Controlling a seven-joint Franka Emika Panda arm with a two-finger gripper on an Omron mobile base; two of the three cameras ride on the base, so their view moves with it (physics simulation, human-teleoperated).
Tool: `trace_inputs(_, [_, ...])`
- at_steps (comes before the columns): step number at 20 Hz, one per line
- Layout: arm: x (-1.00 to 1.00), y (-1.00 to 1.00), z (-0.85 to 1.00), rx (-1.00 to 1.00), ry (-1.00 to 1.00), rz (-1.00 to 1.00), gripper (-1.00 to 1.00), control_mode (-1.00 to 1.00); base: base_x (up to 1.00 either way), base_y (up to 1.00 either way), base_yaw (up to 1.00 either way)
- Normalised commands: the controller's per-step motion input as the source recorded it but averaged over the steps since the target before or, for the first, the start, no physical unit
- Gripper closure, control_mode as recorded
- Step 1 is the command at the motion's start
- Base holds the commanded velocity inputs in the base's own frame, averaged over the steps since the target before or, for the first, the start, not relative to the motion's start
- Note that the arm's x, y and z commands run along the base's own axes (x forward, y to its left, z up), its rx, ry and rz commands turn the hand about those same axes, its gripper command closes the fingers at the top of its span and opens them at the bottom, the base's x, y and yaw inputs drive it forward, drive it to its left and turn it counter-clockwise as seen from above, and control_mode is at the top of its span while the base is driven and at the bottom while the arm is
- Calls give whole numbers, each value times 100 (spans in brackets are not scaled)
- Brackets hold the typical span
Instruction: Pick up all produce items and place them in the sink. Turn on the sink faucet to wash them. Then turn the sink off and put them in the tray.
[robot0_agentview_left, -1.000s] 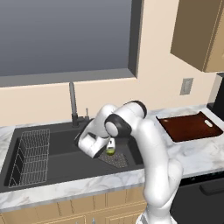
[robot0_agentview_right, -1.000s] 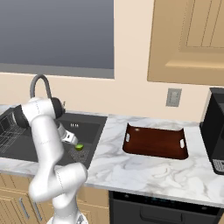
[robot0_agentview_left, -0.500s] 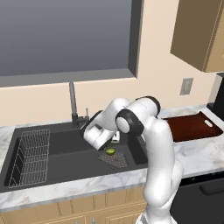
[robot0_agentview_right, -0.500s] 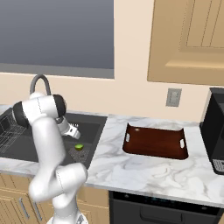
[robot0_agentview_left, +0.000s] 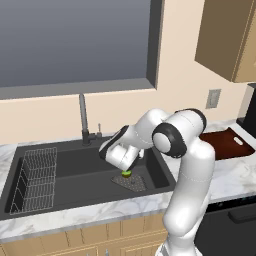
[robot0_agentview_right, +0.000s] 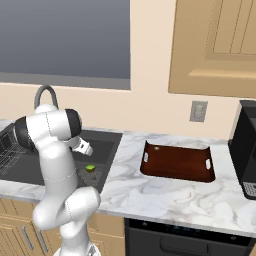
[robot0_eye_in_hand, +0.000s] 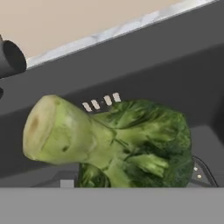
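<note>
Close before the hand camera hangs the dark green broccoli floret (robot0_eye_in_hand: 131, 140) with its pale stem, the black basin wall behind it. My gripper (robot0_agentview_left: 131, 163) is up near the height of the sink's rim and looks shut on the broccoli, its fingertips hidden by it. The small round lime-green fruit (robot0_agentview_left: 126, 173) lies on the mesh drain (robot0_agentview_left: 132, 183), below the gripper (robot0_agentview_right: 85, 148); from the right base view the fruit (robot0_agentview_right: 90, 168) sits beside the arm. At the basin's back rim stands the faucet (robot0_agentview_left: 82, 117). Right of the sink, the reddish-brown tray (robot0_agentview_right: 175, 162) rests on the counter.
A wire rack (robot0_agentview_left: 35, 177) fills the left part of the basin. The marble counter (robot0_agentview_right: 165, 192) runs right to a black appliance (robot0_agentview_right: 245, 150). A wall outlet (robot0_agentview_right: 198, 111) and wooden cabinets (robot0_agentview_right: 215, 45) are above the tray.
The hand has risen and shifted right, and the elbow has swung right. The lime-green fruit stays on the drain.
</note>
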Motion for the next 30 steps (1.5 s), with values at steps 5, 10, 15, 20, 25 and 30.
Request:
trace_inputs(5, [-33, -25, 43, 5, -11, -5, 100, -100, 0, 0, 0])
trace_inputs(10, [-28, -23, 48, 3, -11, -6, 100, -100, 0, 0, 0])
trace_inputs(15, [-32, -25, 47, 3, -10, -6, 100, -100, 0, 0, 0])
trace_inputs(20, [-38, -26, 50, 6, -7, -6, 100, -100, 0, 0, 0])
trace_inputs(25, [-39, -21, 67, 7, -3, -7, 100, -100, 0, 0, 0])
trace_inputs(30, [-30, -20, 84, 4, 0, -6, 100, -100, 0, 0, 0])
